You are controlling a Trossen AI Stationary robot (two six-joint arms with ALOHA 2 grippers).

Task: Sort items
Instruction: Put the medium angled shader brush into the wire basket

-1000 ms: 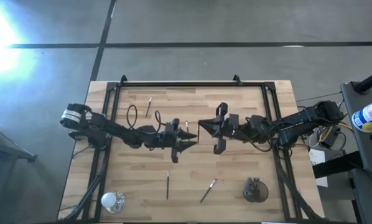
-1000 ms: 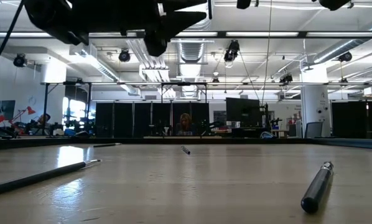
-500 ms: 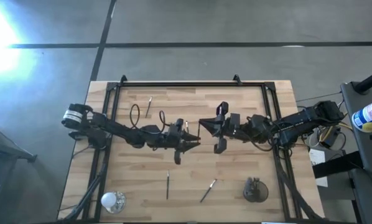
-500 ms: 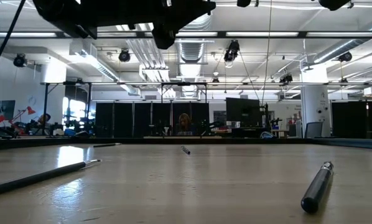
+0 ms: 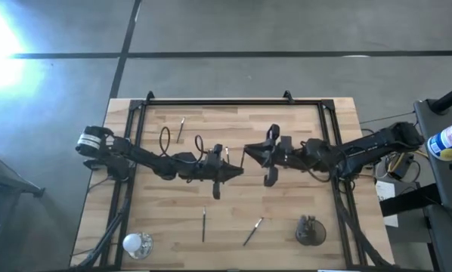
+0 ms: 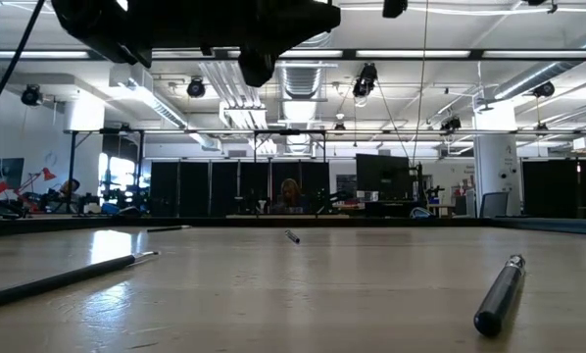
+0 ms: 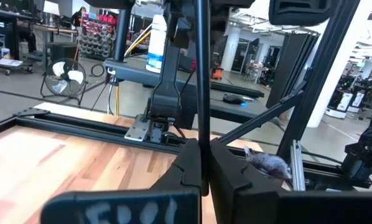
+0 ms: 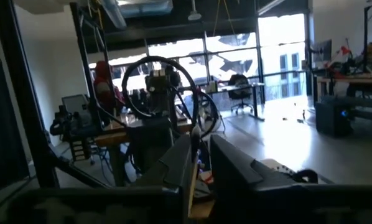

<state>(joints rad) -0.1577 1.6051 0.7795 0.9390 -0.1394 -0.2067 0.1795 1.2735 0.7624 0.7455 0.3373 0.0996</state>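
Your left wrist view shows the left gripper closed on a thin brush stick; from above it is a sliver between both grippers. The right gripper looks slightly parted around it. Other sticks lie near the dark cup.

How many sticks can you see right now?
5 sticks: one at the far left, one just behind the left gripper, two near the front edge, and one upright in the left gripper mid-table. The dark cup may hide more.
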